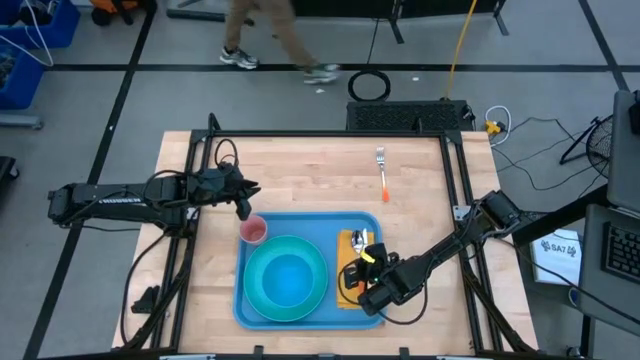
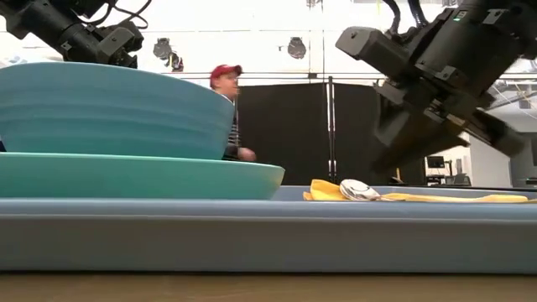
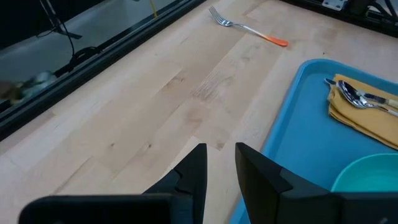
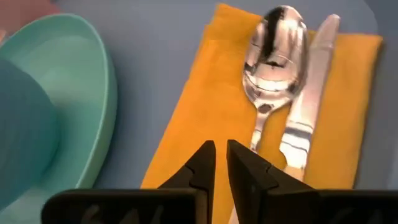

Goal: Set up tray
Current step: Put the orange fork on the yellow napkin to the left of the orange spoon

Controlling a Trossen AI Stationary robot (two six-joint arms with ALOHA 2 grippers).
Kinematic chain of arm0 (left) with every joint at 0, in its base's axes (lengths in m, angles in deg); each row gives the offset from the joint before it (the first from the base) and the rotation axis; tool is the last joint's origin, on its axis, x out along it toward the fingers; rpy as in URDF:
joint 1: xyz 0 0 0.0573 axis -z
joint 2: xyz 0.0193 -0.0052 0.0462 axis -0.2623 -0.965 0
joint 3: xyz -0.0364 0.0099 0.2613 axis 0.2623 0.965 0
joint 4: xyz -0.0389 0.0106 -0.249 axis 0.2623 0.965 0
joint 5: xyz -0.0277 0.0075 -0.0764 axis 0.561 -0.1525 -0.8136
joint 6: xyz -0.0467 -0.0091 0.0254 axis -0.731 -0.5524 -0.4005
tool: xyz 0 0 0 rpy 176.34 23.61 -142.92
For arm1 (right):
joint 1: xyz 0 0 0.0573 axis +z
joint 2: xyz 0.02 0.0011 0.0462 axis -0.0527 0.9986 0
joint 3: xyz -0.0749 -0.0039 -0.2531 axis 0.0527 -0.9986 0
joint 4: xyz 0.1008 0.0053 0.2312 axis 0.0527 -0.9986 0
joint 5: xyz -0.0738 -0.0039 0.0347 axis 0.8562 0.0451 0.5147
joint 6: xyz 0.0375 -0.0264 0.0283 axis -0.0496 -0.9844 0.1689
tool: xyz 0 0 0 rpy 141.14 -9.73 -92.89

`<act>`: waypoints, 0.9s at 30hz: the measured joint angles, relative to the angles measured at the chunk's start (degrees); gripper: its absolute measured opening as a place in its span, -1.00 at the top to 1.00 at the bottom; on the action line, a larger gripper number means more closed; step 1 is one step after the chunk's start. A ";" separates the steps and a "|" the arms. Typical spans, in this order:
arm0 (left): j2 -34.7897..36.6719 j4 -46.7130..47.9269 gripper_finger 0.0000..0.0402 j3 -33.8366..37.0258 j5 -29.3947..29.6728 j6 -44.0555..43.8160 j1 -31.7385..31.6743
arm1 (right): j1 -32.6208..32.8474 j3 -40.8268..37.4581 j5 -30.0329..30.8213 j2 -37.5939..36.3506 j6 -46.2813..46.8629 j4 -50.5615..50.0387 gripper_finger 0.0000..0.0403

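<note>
- Sitting on the wooden bench (image 1: 300,170), the big flat blue plastic tray (image 1: 300,222) is carrying a round turquoise plate (image 1: 285,278).
- Right hand (image 4: 221,163) is hovering, fingers narrow, over the yellow napkin (image 4: 205,93), holding nothing.
- Left hand (image 3: 219,167) is waiting, narrow, beside the tray's edge.

Light wooden tabletop (image 1: 300,170), plank grain, framed by dark rails. Blue tray (image 1: 300,222) sits flat on it at the near middle, long side running left to right. Fork (image 1: 381,172) with orange handle lies alone on bare wood toward the far right, just beyond the tray's far right corner, tines pointing to the far edge.
</note>
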 joint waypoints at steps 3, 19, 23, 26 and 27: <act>0.02 0.04 0.56 0.00 -0.11 0.00 0.00 | -0.55 -0.07 3.14 -0.99 -7.81 3.25 0.84; -1.04 -7.22 0.56 0.09 -2.61 -1.59 0.00 | -10.80 0.02 14.71 -24.58 -52.87 -9.34 1.00; -6.59 -20.38 0.56 0.09 -8.39 -1.01 0.12 | -12.21 0.02 16.54 -29.83 -60.04 -13.39 0.98; -12.92 -27.81 0.56 0.09 -12.36 1.99 0.23 | -13.64 0.02 19.73 -33.16 -62.46 -18.07 0.99; -14.92 -29.86 0.56 0.09 -12.65 3.00 0.24 | -14.30 0.02 20.73 -34.12 -62.64 -19.65 0.99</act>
